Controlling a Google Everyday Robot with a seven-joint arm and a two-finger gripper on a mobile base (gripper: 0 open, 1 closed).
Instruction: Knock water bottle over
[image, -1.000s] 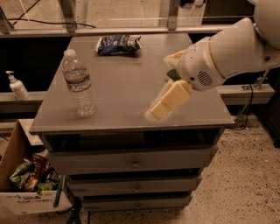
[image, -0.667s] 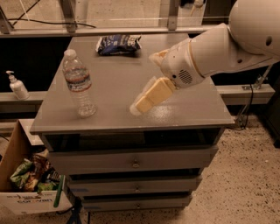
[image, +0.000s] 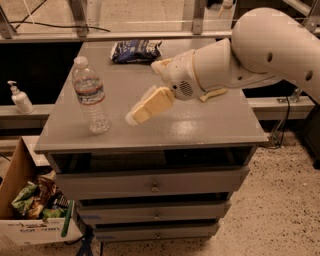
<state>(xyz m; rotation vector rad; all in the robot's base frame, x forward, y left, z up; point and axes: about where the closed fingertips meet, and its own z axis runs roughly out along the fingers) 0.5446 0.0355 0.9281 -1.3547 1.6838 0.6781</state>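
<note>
The water bottle (image: 91, 97) stands upright near the left edge of the tabletop (image: 210, 125), toward the front-left corner. To tip it well, the push should land high, around or above the label band, and travel sideways toward the left edge. A low contact would likely only slide it on its base. Since it stands close to that edge, a measured nudge seems wiser than a hard sweep, or it may roll off.

It is clear ribbed plastic with a white screw cap and a white, blue and red label band. It seems light and top-heavy enough to topple easily.

The gripper (image: 134, 116) hovers near the bottle's right side, apart from it, low over the tabletop toward the front edge. Its jaws are wide open and hold nothing. A dark snack bag (image: 136, 50) lies at the back edge.
</note>
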